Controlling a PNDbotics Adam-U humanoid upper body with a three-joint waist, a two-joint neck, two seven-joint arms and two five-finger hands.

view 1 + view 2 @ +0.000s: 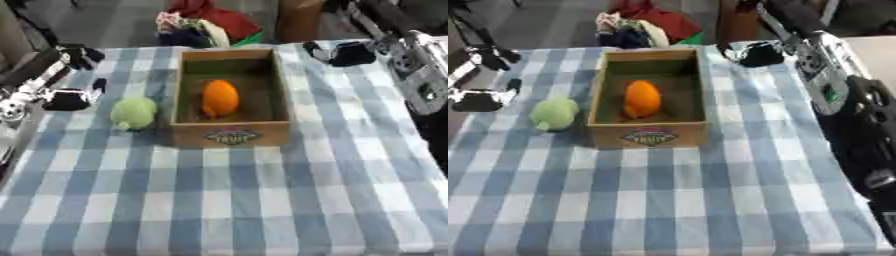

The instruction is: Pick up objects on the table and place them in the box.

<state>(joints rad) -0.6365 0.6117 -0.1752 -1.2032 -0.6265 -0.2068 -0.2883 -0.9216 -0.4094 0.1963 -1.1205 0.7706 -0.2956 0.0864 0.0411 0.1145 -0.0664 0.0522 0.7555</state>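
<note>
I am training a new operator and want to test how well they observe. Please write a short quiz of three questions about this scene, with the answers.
1. True or false: the orange object lies inside the box.
2. Where is the green object? A) inside the box; B) on the table, beside the box's left wall; C) on top of the orange object.
3. Fill in: the tablecloth has a blue and white ____ pattern.

Key: 1 true; 2 B; 3 checked.
</note>
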